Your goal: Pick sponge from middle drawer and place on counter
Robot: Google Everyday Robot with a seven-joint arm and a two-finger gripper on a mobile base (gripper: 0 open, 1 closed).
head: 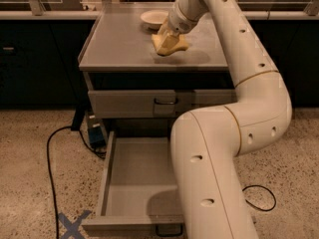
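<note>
My gripper [166, 38] is over the grey counter [119, 44], just in front of a white bowl. It is shut on the yellow sponge [172, 44], which hangs from the fingers right at the counter surface; I cannot tell whether it touches. A shadow lies beneath it. The middle drawer [132, 183] is pulled out wide below, and the part of its grey floor I can see is bare. My arm hides the drawer's right side.
A white bowl [154, 18] stands on the counter behind the sponge. The upper drawer [134, 103] is shut, with a black handle. A black cable [50, 153] and a blue tape cross [71, 225] lie on the speckled floor at left. Dark benches run behind.
</note>
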